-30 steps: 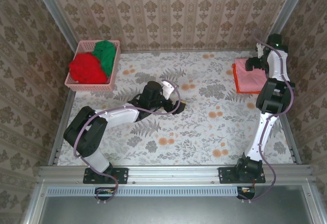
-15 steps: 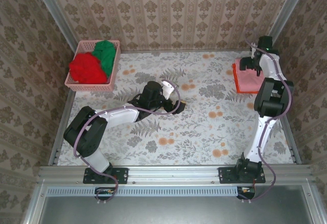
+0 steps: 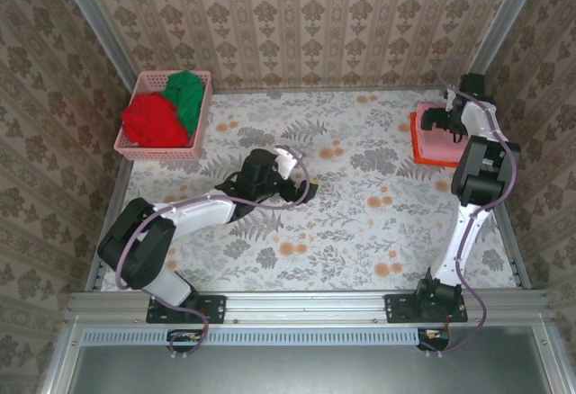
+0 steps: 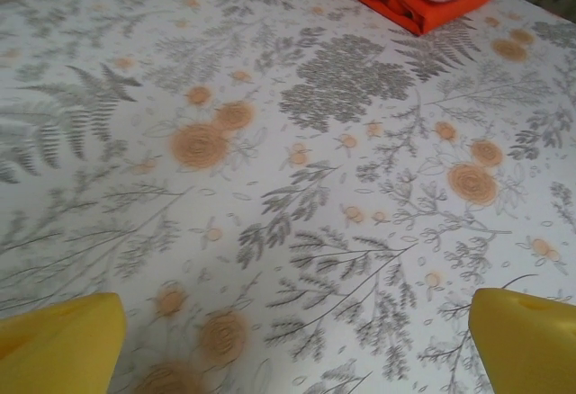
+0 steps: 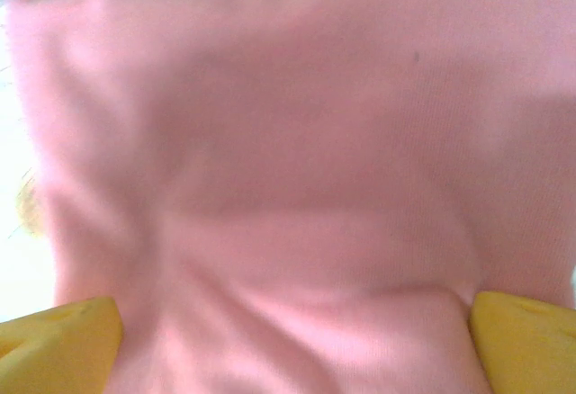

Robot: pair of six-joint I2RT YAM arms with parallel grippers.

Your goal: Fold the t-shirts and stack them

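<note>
Pink t-shirt (image 5: 288, 169) folded atop orange t-shirt (image 4: 396, 3); right claw (image 5: 288, 322) apart over it; left claw (image 4: 288, 331) apart over table (image 4: 270, 142).

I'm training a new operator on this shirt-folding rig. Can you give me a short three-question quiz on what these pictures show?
1. True or false: the red t-shirt and the green t-shirt lie in the pink basket.
2. The pink t-shirt lies on: A) the green t-shirt; B) the orange t-shirt; C) the pink basket.
3. Fill in: the left claw, over the table, is ____.
Key: 1 true; 2 B; 3 open.
</note>
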